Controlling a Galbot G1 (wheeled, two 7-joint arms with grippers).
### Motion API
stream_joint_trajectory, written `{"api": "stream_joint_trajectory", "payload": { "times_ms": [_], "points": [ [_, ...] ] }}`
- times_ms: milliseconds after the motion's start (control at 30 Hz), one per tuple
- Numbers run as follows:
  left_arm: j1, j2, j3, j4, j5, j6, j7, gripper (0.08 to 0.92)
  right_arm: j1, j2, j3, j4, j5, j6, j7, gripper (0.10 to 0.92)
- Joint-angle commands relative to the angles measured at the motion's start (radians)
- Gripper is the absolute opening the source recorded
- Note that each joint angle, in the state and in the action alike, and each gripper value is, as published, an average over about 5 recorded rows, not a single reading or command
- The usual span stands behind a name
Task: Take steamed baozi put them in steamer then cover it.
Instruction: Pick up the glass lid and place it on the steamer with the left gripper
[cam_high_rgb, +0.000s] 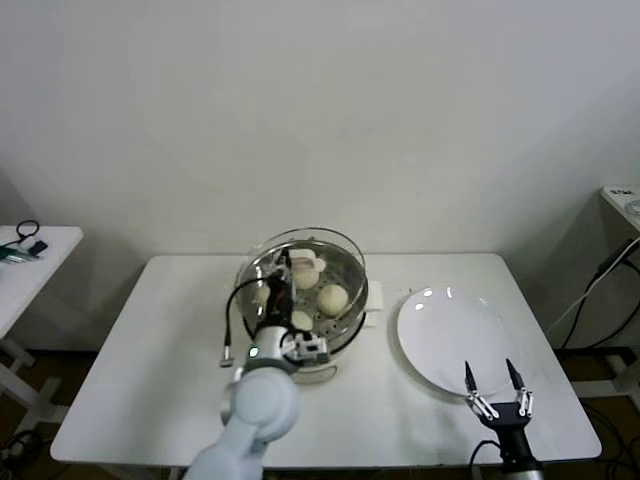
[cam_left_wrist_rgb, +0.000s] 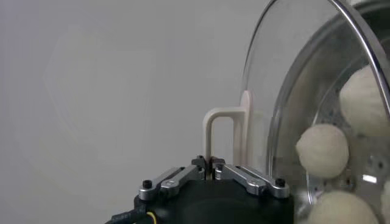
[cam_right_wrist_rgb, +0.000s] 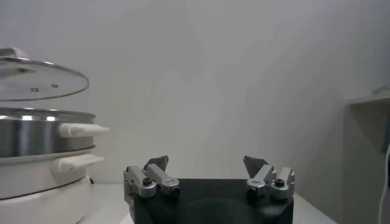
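— While the lid (cam_right_wrist_rgb: 38, 79) hovers level just above the steamer (cam_high_rgb: 345, 300), who grips it?
— Left end effector (cam_left_wrist_rgb: 211, 171), pinching its handle (cam_left_wrist_rgb: 224, 137). Right end effector (cam_high_rgb: 497, 394) waits spread beside the plate (cam_high_rgb: 440, 345).

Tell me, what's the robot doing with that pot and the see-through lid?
The left gripper is pinching the handle of the glass cover and holding it just above the steamer. It isn't sitting down on the pot yet. Baozi are already inside on the tray. The right gripper waits open near the empty white plate.
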Motion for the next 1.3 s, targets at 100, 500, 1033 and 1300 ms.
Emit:
{"api": "stream_joint_trajectory", "payload": {
  "times_ms": [100,500,1033,1300],
  "points": [
    [-0.045,-0.113,0.077,0.135,0.151,0.021,-0.006,0.142,0.006,-0.003,0.002,-0.006,0.013,0.007,0.008,0.823],
    [-0.023,-0.058,0.047,0.153,0.152,-0.009,-0.046,0.142,0.007,-0.002,0.007,-0.011,0.017,0.012,0.013,0.823],
    [-0.003,-0.022,0.012,0.16,0.129,-0.022,-0.06,0.142,0.003,0.003,0.02,-0.007,0.014,0.012,0.014,0.823],
    [0.001,-0.014,0.003,0.16,0.102,-0.023,-0.066,0.142,0.002,0.005,0.023,0.0,0.014,0.012,0.012,0.823]
  ]
}}
